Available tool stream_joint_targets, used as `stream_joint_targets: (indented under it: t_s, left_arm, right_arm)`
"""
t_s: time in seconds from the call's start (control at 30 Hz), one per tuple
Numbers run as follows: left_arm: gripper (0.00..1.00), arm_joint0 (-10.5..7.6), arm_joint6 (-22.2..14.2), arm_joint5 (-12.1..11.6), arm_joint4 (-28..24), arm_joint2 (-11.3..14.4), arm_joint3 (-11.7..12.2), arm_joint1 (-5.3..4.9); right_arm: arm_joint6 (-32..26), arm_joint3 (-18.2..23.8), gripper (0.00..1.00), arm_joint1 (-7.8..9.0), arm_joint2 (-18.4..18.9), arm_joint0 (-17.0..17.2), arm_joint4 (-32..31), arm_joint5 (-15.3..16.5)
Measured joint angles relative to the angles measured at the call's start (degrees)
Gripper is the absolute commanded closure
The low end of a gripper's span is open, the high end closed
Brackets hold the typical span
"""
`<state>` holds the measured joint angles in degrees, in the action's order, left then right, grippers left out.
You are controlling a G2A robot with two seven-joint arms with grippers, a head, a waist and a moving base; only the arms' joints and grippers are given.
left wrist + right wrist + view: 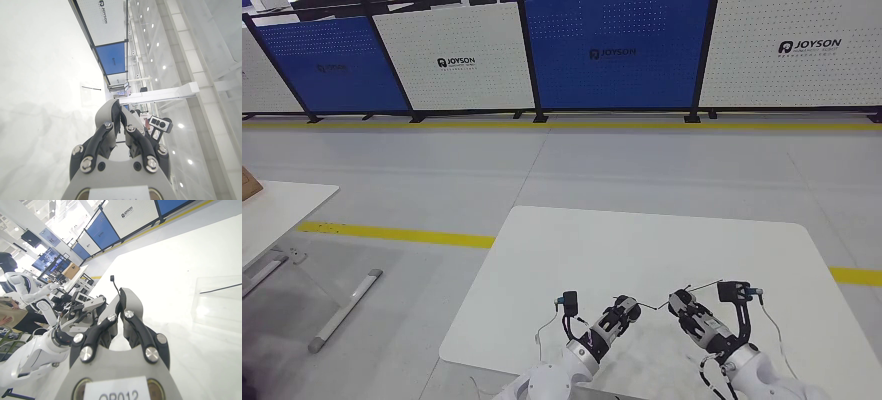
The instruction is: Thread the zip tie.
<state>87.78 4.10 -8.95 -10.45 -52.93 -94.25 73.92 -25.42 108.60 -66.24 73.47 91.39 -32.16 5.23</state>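
- Zip tie (112, 278) is clamped between the closed fingers of the right gripper (121, 293), held above the table (642, 240). Its square head and a short run of strap stick out past the fingertips towards the other arm.
- Left gripper (118, 104) hovers just beside the right one, fingers pressed together. I cannot tell whether they pinch the strap's far end, though the top view shows a thin dark line running between the two grippers.
- By its look the tie is very light, thin and springy. The free end will likely bend and wander, and the smooth plastic may slip or twist in the pads.
- The best hold, I judge, is close behind the head on one side and near the tip on the other. That leaves little strap to flex while aiming at the small slot.
- Second tie (221, 288) lies in a clear box (208, 313), well apart on the table.
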Motion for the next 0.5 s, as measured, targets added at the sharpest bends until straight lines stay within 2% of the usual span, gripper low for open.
stream_joint_targets:
  t_s: [0.5]
  left_arm:
    - [1.00, 0.00, 0.0, 0.0, 0.0, 0.0, 0.0, 0.00]
  right_arm:
    - [-0.1, -0.1, 1.00, -0.04, -0.7, -0.5, -0.8, -0.8]
